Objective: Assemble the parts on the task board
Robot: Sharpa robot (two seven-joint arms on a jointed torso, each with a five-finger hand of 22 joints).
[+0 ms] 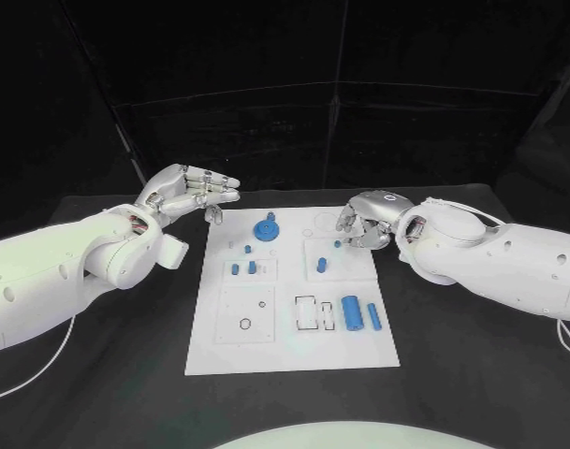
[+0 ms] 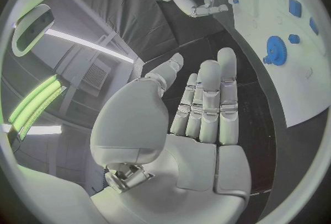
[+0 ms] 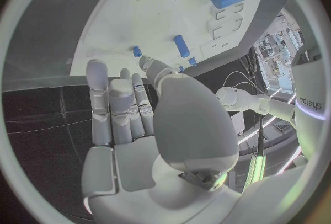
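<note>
Head view has the white task board [image 1: 231,351] sitting in the middle of the black counter [image 1: 501,393], with both arms hovering around its far end. Left robot hand [image 1: 190,195] is up off the counter just past the board's far-left corner, fingers straight and close together, nothing in it. The left wrist view backs that up: the palm is bare, fingers [image 2: 207,102] lined up side by side, thumb off to the side.

Right robot hand [image 1: 366,223] is over the board's far-right part, fingers pointing down toward the board. In the right wrist view its fingers [image 3: 110,108] lie straight and next to each other with nothing between them and the thumb, so it's empty too.

Parts on the board: a blue gear [image 1: 267,227] near the far edge, closer to the left hand. A few small blue pegs [image 1: 244,267] sit just on the near side of the gear. One blue pin [image 1: 321,265] lies right by the right hand's fingertips, can't tell if they touch. Toward the near-right there's a fat blue cylinder [image 1: 351,312] with a thinner blue rod [image 1: 373,316] just beside it
</note>
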